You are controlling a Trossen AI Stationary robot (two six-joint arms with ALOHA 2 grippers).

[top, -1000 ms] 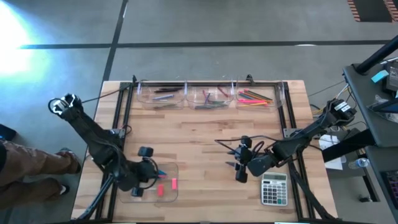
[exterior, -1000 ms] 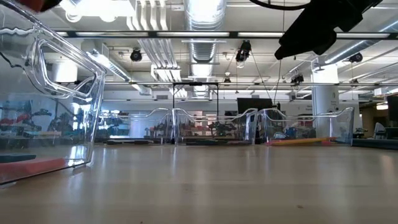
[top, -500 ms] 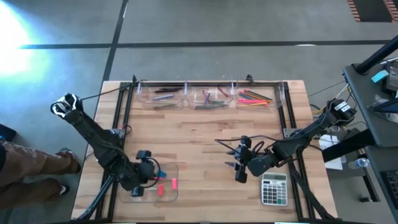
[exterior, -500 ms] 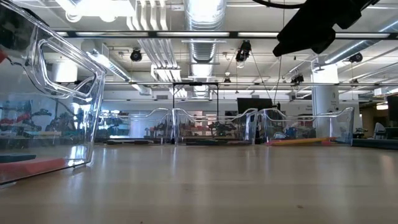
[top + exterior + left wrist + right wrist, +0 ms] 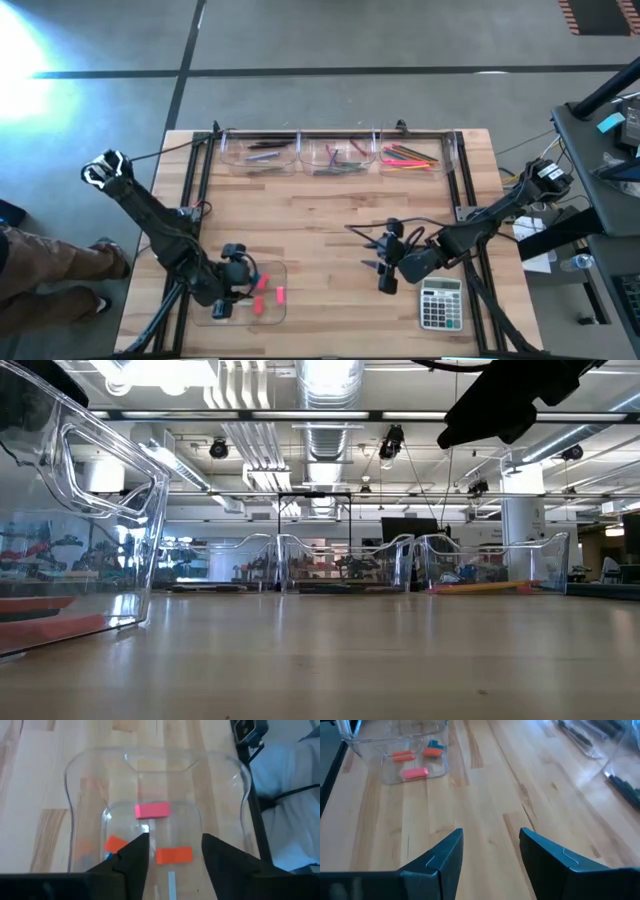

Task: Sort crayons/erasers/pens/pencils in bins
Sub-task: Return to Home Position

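The shallow clear tray sits near the table's near left corner. It holds a pink eraser, two orange-red erasers and a blue one. My left gripper hangs open over the tray, with one orange-red eraser lying on the tray floor below the gap between its fingers. My right gripper waits open above bare wood at the near right, holding nothing. Three small bins line the far edge, with pens, crayons and pencils in them.
A grey calculator lies just right of my right gripper, toward the near edge. Black rails run along the table's left and right sides. The middle of the tabletop is bare wood. The tray's tall clear wall fills the left of the low view.
My left gripper has gone down over the tray and opened. The orange-red eraser it carried has left its fingers and lies on the tray floor. My right arm has kept still.
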